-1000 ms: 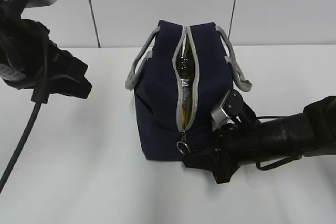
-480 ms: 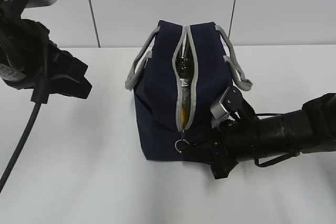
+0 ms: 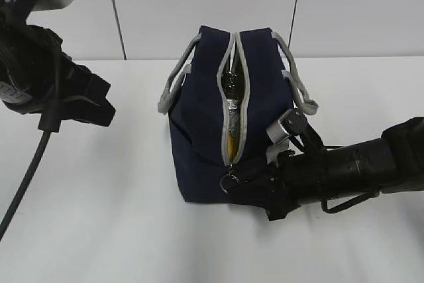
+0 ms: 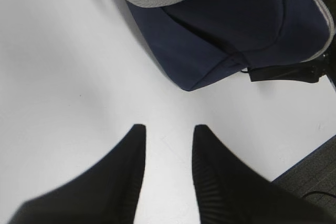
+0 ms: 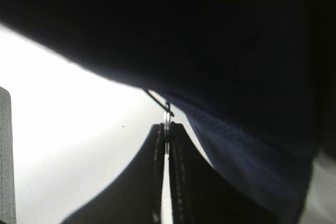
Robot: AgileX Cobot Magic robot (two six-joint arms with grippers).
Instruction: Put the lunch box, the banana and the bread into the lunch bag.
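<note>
At nine o'clock the left gripper (image 4: 167,145) hangs over bare table (image 3: 99,217), jaws parted and empty. At centre stands the lunch bag (image 3: 199,130) — navy fabric, grey strap handles, grey zipper (image 3: 244,97) gaping along the top, foil lining and a sliver of yellow showing inside, likely the banana (image 3: 229,144). Lunch box and bread are not visible, so packing appears finished — judging by that, only zipping remains. At four o'clock the right gripper (image 5: 166,135) has pinched its fingers tight on the metal ring pull (image 3: 230,181) at the bag's near end.
</note>
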